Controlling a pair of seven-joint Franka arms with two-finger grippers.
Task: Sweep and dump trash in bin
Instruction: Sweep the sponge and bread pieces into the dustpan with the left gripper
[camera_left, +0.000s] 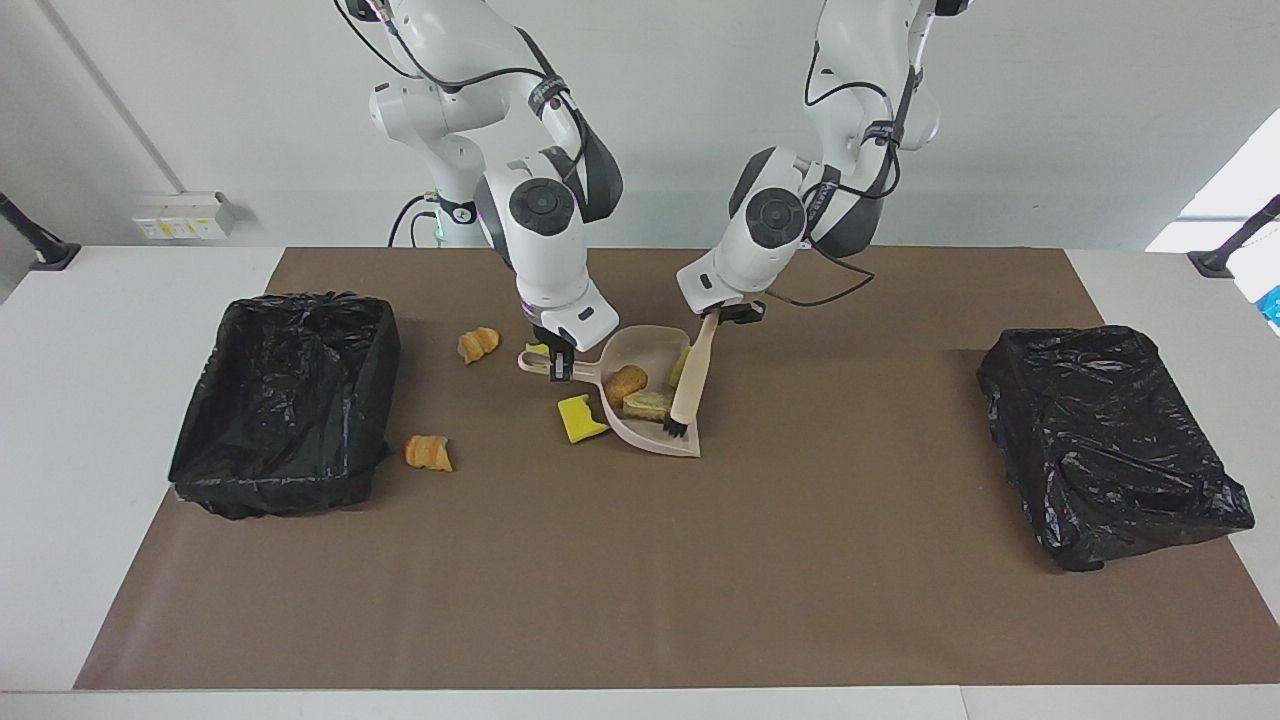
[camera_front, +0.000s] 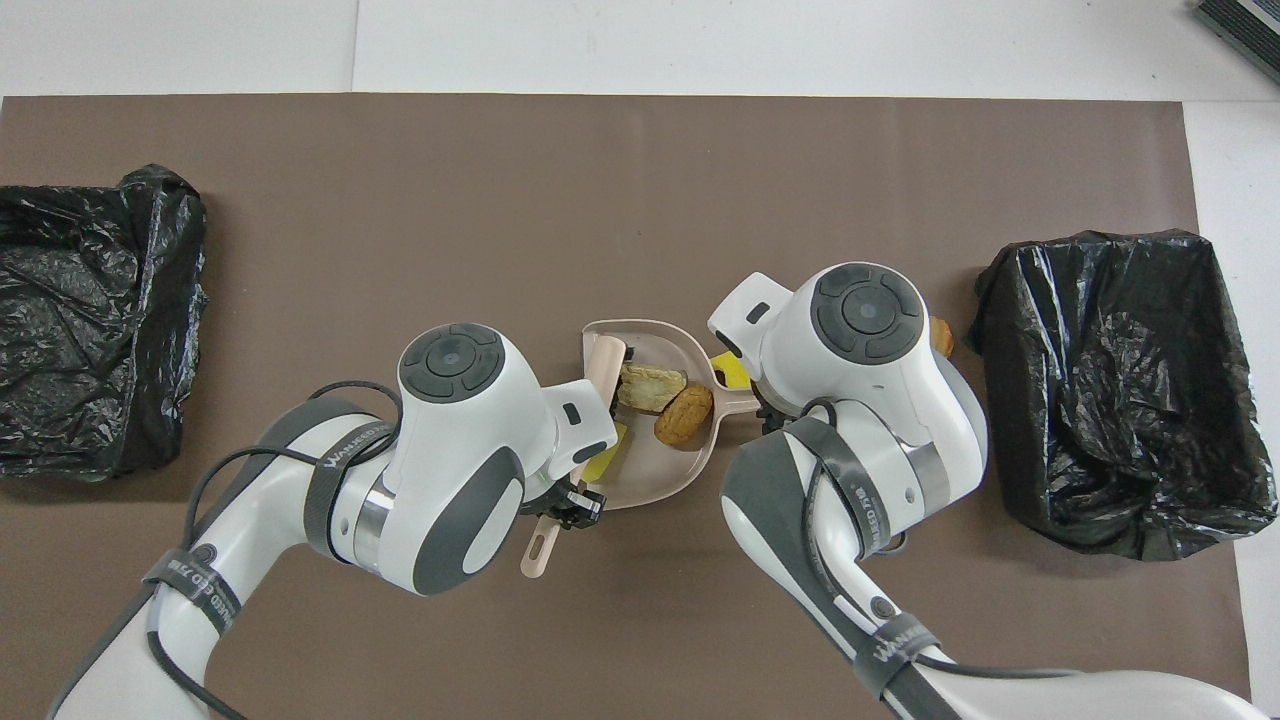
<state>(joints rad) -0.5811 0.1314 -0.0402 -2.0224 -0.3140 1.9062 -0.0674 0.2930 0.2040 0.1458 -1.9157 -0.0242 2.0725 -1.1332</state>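
Note:
A beige dustpan (camera_left: 650, 437) lies on the brown mat mid-table. It holds a golden-brown bread piece (camera_left: 626, 383), a pale bread-like chunk (camera_left: 648, 404) and a yellow piece (camera_left: 680, 366). My right gripper (camera_left: 558, 365) is shut on the dustpan's handle. My left gripper (camera_left: 728, 312) is shut on a beige brush (camera_left: 693, 378), whose bristles rest in the pan near its lip. Loose trash lies outside the pan: a yellow sponge piece (camera_left: 580, 418) beside it, a small yellow bit (camera_left: 537, 349) by the handle, and two croissant pieces (camera_left: 478, 344) (camera_left: 428, 452) toward the right arm's end. The overhead view shows the dustpan (camera_front: 640, 475) and the bread piece (camera_front: 684, 413).
A bin lined with a black bag (camera_left: 285, 400) stands at the right arm's end of the mat. A second black-bagged bin (camera_left: 1110, 440) stands at the left arm's end. Both show in the overhead view (camera_front: 1110, 380) (camera_front: 90, 320).

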